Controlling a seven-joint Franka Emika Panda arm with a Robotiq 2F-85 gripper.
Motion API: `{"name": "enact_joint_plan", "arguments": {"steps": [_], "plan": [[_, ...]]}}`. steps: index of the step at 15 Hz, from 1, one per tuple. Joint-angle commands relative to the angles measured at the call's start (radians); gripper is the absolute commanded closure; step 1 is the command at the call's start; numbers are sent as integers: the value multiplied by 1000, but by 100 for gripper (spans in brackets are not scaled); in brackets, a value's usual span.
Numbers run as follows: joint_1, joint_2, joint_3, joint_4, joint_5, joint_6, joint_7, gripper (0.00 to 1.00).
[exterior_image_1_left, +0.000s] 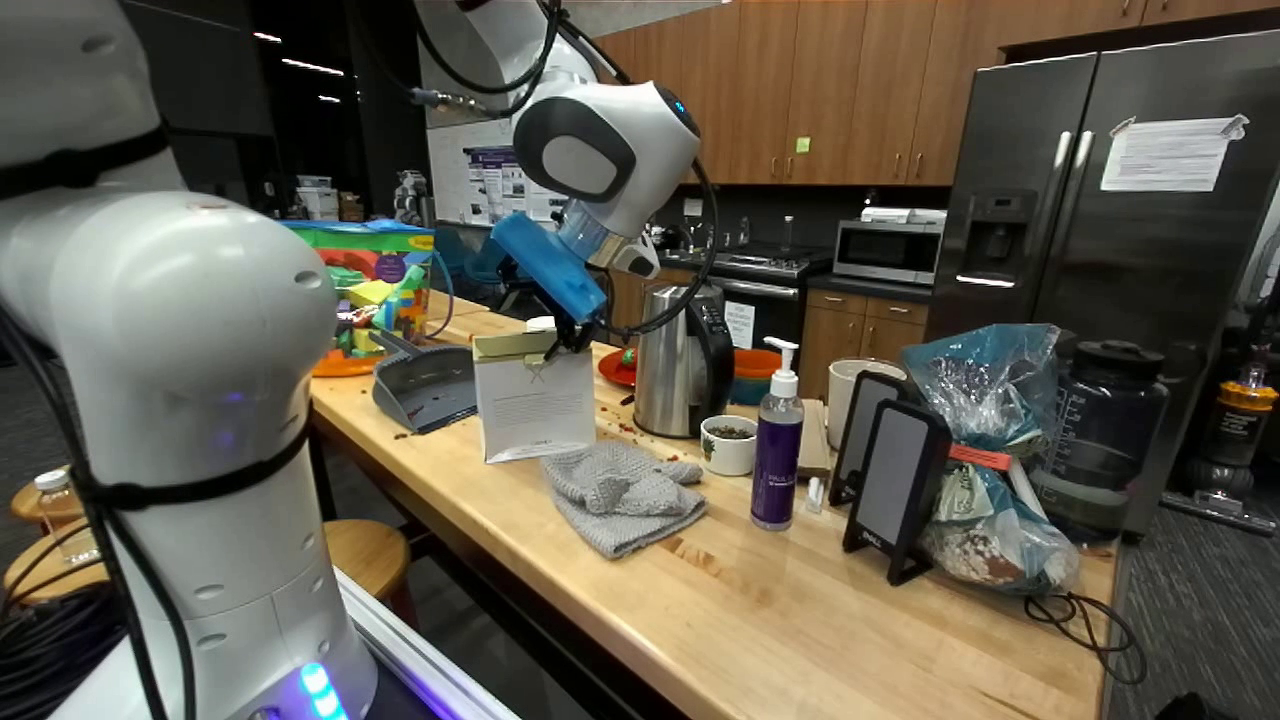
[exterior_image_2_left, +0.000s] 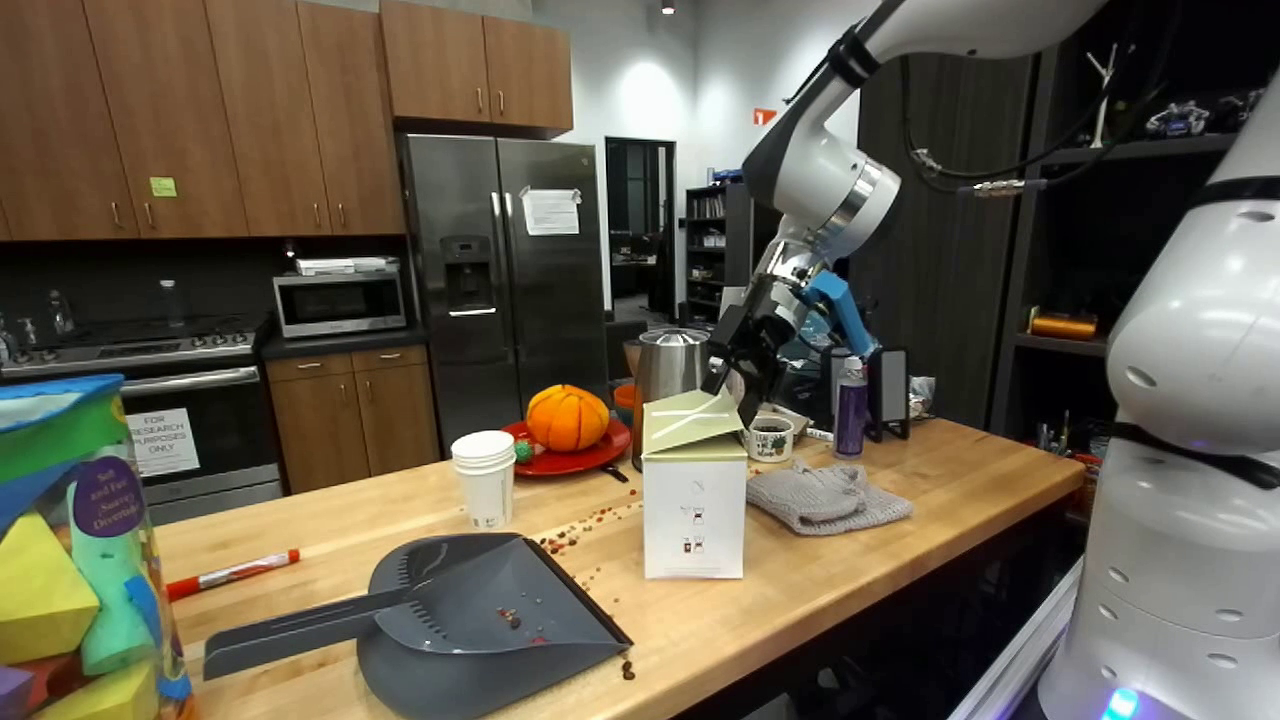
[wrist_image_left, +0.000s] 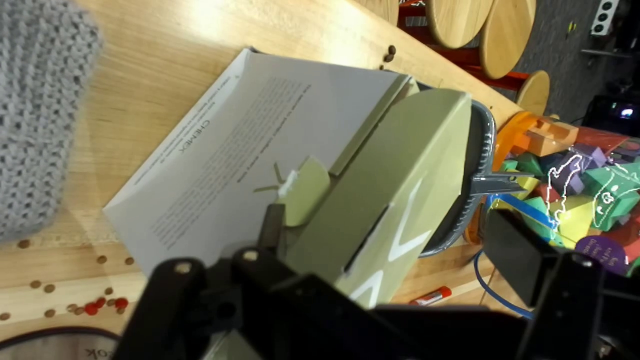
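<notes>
Gripper (wrist_image_left: 394, 231): jaws well apart at top of white box (exterior_image_2_left: 693, 520); contact? can't tell. Box upright on tabletop (exterior_image_1_left: 790, 620), nr dustpan (exterior_image_2_left: 475, 585). Prob. light, stiff card but crushable; best held gently by its green top flap (exterior_image_2_left: 680, 425). Farther from dustpan: gray cloth (exterior_image_1_left: 625, 495), steel kettle (exterior_image_1_left: 668, 375).

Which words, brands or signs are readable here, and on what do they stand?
"CHEMEX": white box
"FOR RESEARCH PURPOSES ONLY": paper on the oven
"DELL": black speaker
"and Fun": purple label on the block bag, rest unclear
Too small or blurred: the box's fine print, purple bottle, fridge notice, decorated cup, poster.
</notes>
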Motion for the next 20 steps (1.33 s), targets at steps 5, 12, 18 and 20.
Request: {"name": "enact_joint_plan", "arguments": {"steps": [5, 12, 18, 20], "plan": [[-22, -31, 23, -7, -16, 10, 36, 0], [-21, -74, 40, -30, -35, 47, 83, 0], [-16, -97, 55, -50, -70, 89, 141, 0], [-16, -103, 52, -59, -82, 101, 154, 0]]}}
